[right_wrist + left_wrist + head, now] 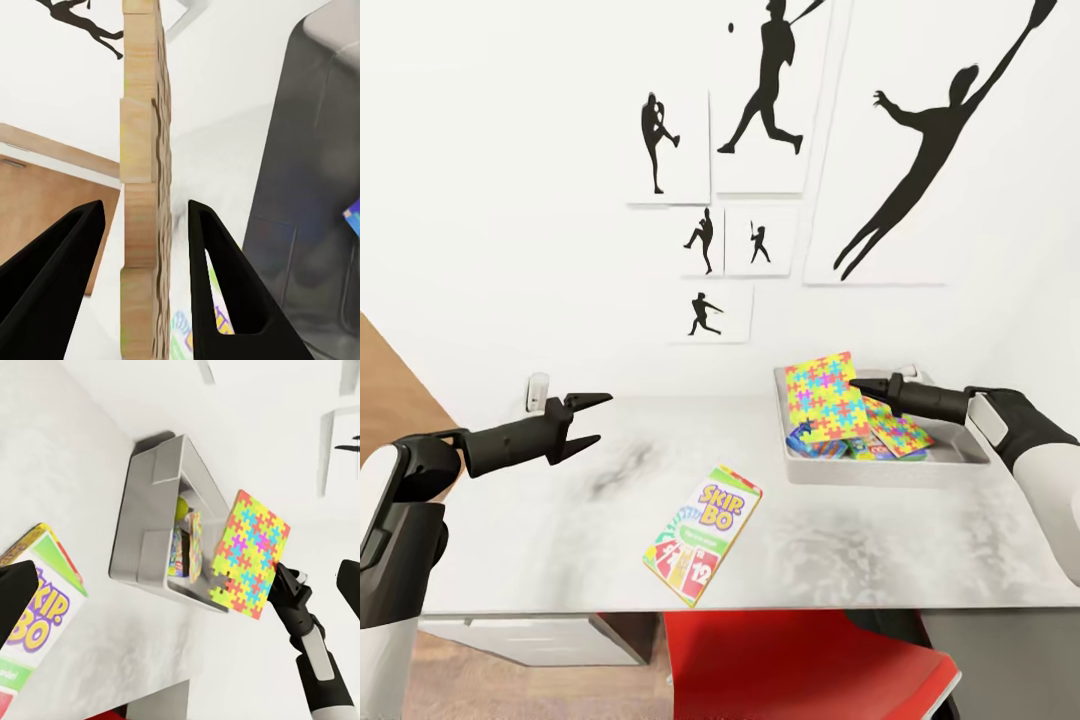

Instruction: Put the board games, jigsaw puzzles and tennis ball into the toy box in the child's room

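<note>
My right gripper point(857, 384): at about 3 o'clock in the head view, over the toy box. In my right wrist view the two black fingers point(217, 262) straddle the edge of a jigsaw sheet with a gap on each side, so I read the jaws as parted; I cannot tell whether they touch it.
Jigsaw puzzle between the fingers point(818, 397): standing nearly upright, lower edge above the box, coloured face toward my head camera.
Toy box point(880, 468): light grey bin on the table at 3 o'clock from the centre of the head view.
Second jigsaw puzzle point(898, 427): lying tilted in the box, just past my right fingers.
Tennis ball point(181, 508): yellow-green, inside the box against its far wall in my left wrist view.
Blue game box point(812, 440): in the box, partly under the puzzles.
My left gripper point(588, 418): at 9 o'clock, jaws spread, holding nothing, above the table.
SKIP BO box point(703, 534): flat on the table point(560, 540) at 6 o'clock, well apart from both grippers.
</note>
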`<state>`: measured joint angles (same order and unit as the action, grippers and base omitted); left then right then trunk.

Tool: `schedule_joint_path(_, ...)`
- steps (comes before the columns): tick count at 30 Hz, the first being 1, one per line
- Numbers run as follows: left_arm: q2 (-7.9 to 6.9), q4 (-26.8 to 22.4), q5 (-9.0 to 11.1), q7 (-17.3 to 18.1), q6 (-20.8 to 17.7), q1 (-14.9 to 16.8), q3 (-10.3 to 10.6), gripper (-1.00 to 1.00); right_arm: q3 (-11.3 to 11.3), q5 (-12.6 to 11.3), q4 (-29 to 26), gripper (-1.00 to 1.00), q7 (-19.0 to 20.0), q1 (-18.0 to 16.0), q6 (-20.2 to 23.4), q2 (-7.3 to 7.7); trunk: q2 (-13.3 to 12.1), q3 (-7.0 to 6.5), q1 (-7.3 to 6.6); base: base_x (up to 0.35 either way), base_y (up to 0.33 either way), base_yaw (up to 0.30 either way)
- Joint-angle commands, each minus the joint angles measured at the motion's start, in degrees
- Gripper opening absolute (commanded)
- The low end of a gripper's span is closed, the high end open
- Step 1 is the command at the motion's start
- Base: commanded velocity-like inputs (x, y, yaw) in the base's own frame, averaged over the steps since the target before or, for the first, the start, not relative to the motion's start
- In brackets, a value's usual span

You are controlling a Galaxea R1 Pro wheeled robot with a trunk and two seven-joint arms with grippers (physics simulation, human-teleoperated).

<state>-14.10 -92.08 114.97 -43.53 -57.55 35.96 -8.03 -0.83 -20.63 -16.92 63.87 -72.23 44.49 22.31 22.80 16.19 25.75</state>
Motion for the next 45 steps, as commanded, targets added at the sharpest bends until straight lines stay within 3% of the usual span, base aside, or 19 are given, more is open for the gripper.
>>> schedule_joint_path(1,0.01,-0.03,0.71,-0.60,-0.13,0.21,-0.06,1.00,-0.09,-0.18,-0.05,-1.00,0.15,-0.05,0.33,0.02,0.12,0.20,0.03,0.000,0.000,0.000)
schedule_joint_path(6,0.04,-0.03,2.89,-0.65,-0.11,1.05,0.58,1.00,-0.07,-0.17,-0.42,-1.00,0.26,-0.17,0.27,0.08,0.12,0.66,0.03,0.000,0.000,0.000)
schedule_joint_path(10,0.04,-0.03,3.54,-0.67,-0.11,1.27,1.14,1.00,0.01,-0.19,-2.46,-1.00,0.26,-0.66,0.12,-0.05,0.12,1.03,0.03,0.000,0.000,0.000)
schedule_joint_path(21,-0.12,-0.03,3.76,-0.77,-0.11,1.72,1.42,1.00,0.01,-0.18,-3.71,-1.00,-0.24,-0.97,-2.69,-0.47,0.12,2.04,0.03,0.000,0.000,0.000)
schedule_joint_path(33,-0.05,-0.03,3.77,-0.77,-0.11,1.80,1.41,1.00,0.00,-0.07,-3.24,-1.00,-0.70,-0.98,-9.62,-0.76,0.12,3.14,0.03,0.000,0.000,0.000)
schedule_joint_path(36,0.01,-0.05,3.86,-0.80,-0.11,3.11,1.49,1.00,0.02,-0.04,-3.22,-1.00,-0.69,-0.93,-10.02,-0.75,0.12,3.42,0.03,0.000,0.000,0.000)
schedule_joint_path(45,0.97,-0.04,8.11,-2.41,0.27,8.62,5.78,1.00,0.04,-0.10,-3.16,-1.00,-1.48,-0.96,-10.12,-0.72,0.12,4.24,0.03,0.000,0.000,0.000)
